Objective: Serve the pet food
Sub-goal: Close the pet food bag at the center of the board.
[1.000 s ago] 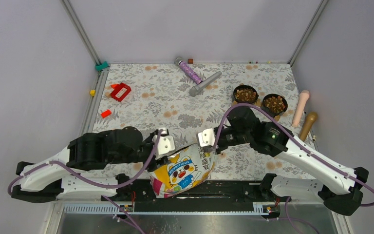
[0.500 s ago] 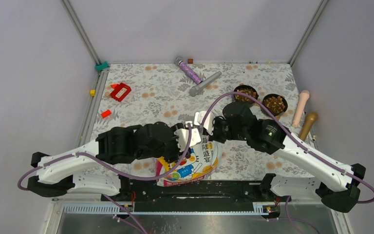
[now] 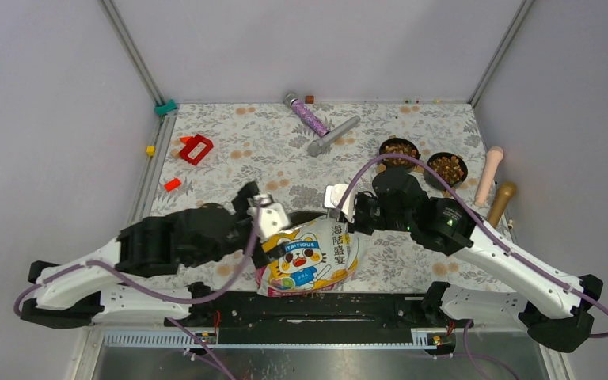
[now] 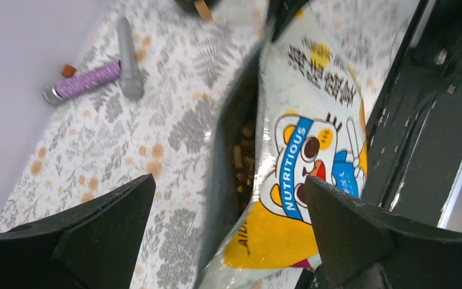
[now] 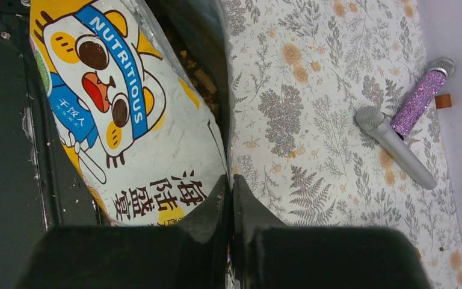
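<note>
The pet food bag [image 3: 310,257], glossy yellow and white with a cartoon face, stands open at the table's near edge. Brown kibble shows inside its silver-lined mouth in the left wrist view [image 4: 243,162] and the right wrist view [image 5: 201,78]. My right gripper [image 3: 339,203] is shut on the bag's upper right rim [image 5: 230,180]. My left gripper [image 3: 268,218] is wide open by the bag's upper left corner. In its own view the bag [image 4: 313,150] lies between the spread fingers [image 4: 96,223], ungripped. Two black bowls [image 3: 399,150] [image 3: 446,168] at the back right hold kibble.
A purple glitter microphone [image 3: 307,117] and a grey microphone [image 3: 334,134] lie at the back centre. A red block [image 3: 196,149] and a small red piece [image 3: 172,184] lie at the left. Pink [image 3: 489,174] and tan [image 3: 500,204] rods lie at the right edge. The black base rail [image 3: 364,305] runs under the bag.
My left gripper pulled back left from over the bag's mouth and is open. The right gripper stayed shut on the rim. The bag's top has moved a little farther onto the table.
</note>
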